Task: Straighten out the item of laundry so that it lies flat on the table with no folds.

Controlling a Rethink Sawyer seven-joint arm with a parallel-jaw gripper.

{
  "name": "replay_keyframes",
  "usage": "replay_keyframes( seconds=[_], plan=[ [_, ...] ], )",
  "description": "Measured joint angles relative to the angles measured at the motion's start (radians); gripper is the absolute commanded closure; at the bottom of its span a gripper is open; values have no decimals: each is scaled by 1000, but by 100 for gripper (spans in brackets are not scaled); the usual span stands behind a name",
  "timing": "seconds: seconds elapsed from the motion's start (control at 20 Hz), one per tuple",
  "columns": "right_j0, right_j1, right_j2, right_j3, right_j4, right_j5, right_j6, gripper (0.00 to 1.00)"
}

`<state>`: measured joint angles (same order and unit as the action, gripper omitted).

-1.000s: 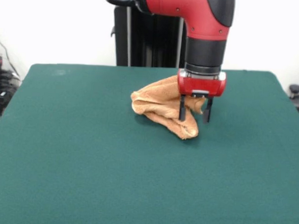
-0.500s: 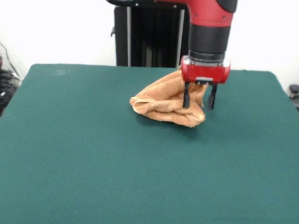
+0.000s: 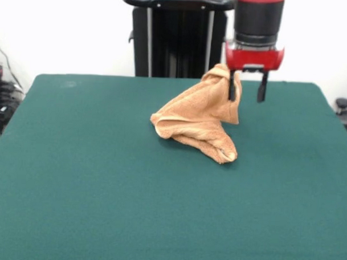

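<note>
Gripper [image 3: 246, 90] hangs above the table [image 3: 92, 178] w/ fingers spread, nothing clamped between them. Towel [image 3: 199, 122] is bunched just below and to its left in the front view, one peak standing up behind the finger on that side, rest crumpled on the felt.

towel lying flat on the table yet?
No: the towel is bunched, one corner lifted up at the gripper above the table.

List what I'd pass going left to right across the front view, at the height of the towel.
Bare dark green felt table → crumpled light-orange terry towel → red and black gripper → bare green table again.
</note>
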<state>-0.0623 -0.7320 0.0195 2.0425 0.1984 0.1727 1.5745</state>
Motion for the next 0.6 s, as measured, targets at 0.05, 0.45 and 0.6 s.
replay_keyframes(
  seconds=[0.05,0.45,0.6],
  plan=[
    [17,-16,-1,0,7,21,0,0],
    [54,-31,-2,1,28,35,0,0],
    [52,-17,-4,-4,29,35,0,0]
  ],
)
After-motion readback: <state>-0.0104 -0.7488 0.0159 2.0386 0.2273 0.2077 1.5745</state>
